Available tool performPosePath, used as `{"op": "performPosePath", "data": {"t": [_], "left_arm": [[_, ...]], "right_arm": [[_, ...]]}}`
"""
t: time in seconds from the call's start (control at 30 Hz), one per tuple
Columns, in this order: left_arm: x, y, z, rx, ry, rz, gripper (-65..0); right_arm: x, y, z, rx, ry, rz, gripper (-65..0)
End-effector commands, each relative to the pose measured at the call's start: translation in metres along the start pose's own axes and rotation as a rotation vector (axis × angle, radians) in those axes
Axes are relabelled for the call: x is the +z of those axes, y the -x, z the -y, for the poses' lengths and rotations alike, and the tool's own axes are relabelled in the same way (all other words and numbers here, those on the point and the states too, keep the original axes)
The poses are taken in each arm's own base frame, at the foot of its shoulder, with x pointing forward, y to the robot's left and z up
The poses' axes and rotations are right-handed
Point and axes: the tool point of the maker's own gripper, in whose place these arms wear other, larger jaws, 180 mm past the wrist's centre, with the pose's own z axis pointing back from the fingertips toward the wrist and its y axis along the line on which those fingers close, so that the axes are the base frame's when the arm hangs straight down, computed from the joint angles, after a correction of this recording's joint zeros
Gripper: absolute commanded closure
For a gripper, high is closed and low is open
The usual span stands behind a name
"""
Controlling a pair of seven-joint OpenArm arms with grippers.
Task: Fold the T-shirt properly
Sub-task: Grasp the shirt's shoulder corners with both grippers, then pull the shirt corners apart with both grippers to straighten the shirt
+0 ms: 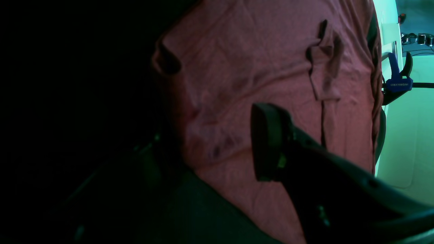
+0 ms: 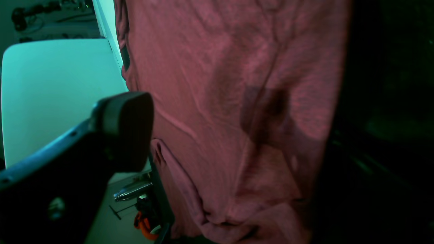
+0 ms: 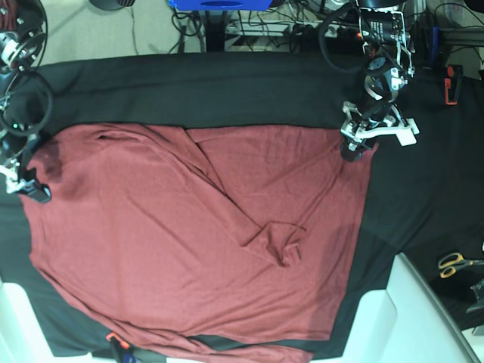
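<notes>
The maroon T-shirt lies spread across the black table cloth, with one sleeve folded over its middle into a creased bunch. My left gripper stands at the shirt's far right corner; in the left wrist view one dark finger hangs over wrinkled fabric, jaws apart, the shirt's corner between them. My right gripper is at the shirt's left edge, casting a shadow on it. Its one visible finger is over the shirt's edge, jaws wide apart.
Yellow-handled scissors lie at the right edge of the cloth. White surfaces sit beyond the cloth's near corners. A blue clamp grips the table edge, and another clamp shows at the shirt's bottom hem. Cables and gear crowd the far side.
</notes>
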Motion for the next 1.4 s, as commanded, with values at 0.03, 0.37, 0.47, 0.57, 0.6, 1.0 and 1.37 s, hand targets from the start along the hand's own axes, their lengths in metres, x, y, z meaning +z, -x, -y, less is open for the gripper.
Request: {"op": "performPosePath", "data": {"t": [0.03,0.37,0.47,0.57,0.6,1.0,1.37], "left_arm": [[0.001,-0.005,0.005,-0.007,0.017,0.011,-30.6],[-0.001,-0.006,0.01,-0.003,0.026,0.015,0.0],[-0.001,-0.007,0.01,-0.004,0.027,0.016,0.0],[-0.001,-0.007,0.01,-0.004,0.028,0.017,0.0],[-0.001,-0.008,0.012,-0.006,0.031,0.02,0.0],[0.016,-0.016,0.033,-0.041,0.083,-0.033,0.0],[0.042,-0.026,0.031,-0.077,0.08,0.007,0.0]], "right_arm": [[-0.001,0.006,0.006,0.012,0.046,-0.041,-49.1],[0.006,0.008,0.017,0.01,0.068,-0.047,-13.8],[0.006,0.009,0.019,0.008,0.071,-0.049,-2.1],[0.007,0.01,0.02,0.007,0.074,-0.05,-0.6],[0.007,0.009,0.02,0.008,0.075,-0.049,-0.6],[0.039,0.005,0.049,0.035,0.145,-0.064,-0.6],[0.072,-0.002,0.048,0.06,0.135,-0.061,-0.6]]}}
